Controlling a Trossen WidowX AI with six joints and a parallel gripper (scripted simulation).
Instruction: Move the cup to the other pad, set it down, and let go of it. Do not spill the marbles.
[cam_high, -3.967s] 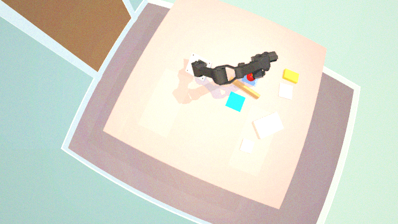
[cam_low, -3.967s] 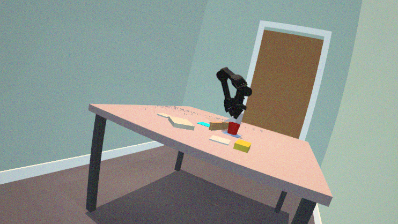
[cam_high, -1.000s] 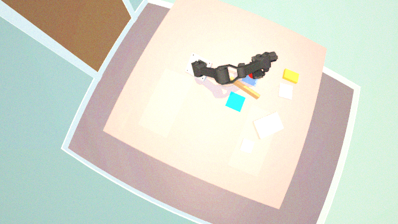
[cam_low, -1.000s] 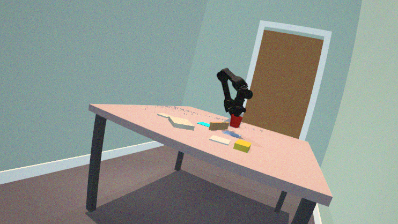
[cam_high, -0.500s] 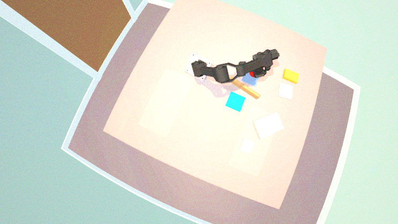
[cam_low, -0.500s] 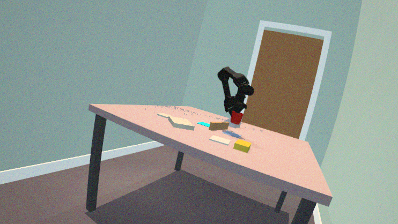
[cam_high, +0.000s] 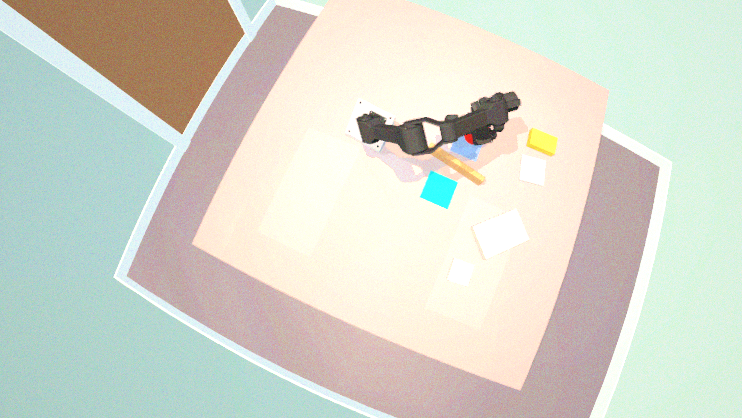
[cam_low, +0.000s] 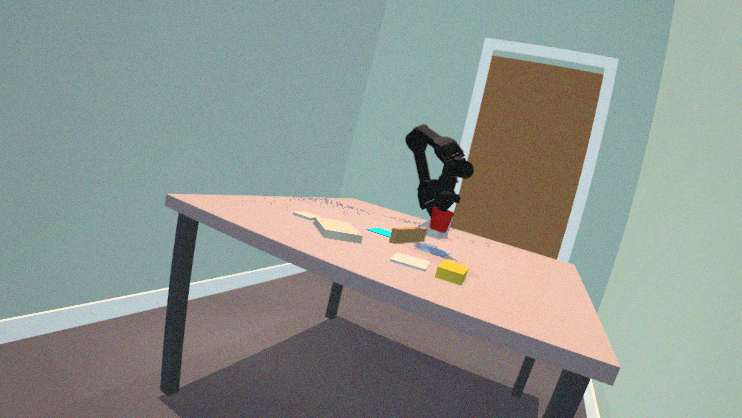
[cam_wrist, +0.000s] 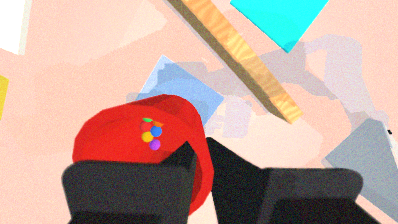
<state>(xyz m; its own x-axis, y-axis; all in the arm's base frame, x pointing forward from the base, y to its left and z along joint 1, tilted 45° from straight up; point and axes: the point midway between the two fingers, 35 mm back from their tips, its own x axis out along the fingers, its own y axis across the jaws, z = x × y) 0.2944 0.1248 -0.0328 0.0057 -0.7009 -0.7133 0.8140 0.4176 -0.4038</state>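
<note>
The red cup (cam_high: 468, 138) (cam_low: 441, 219) (cam_wrist: 110, 137) hangs above the table, roughly upright, near and over the blue pad (cam_high: 467, 150) (cam_low: 433, 251) (cam_wrist: 185, 82). Several coloured marbles (cam_wrist: 151, 133) lie inside it. My gripper (cam_high: 483, 135) (cam_low: 432, 210) (cam_wrist: 200, 142) is shut on the cup's wall, one finger inside and one outside. The cyan pad (cam_high: 438, 190) (cam_low: 379, 232) (cam_wrist: 282, 22) lies beyond the wooden bar and bears nothing. The arm hides most of the cup in the top view.
The wooden bar (cam_high: 462, 167) (cam_low: 408, 235) (cam_wrist: 245, 55) stands between the two pads as a low barrier. A yellow block (cam_high: 541, 141) (cam_low: 451, 272), a white tile (cam_high: 533, 170) (cam_low: 410, 261), a larger white slab (cam_high: 500, 233) (cam_low: 337, 228) and a small white tile (cam_high: 461, 272) lie farther off.
</note>
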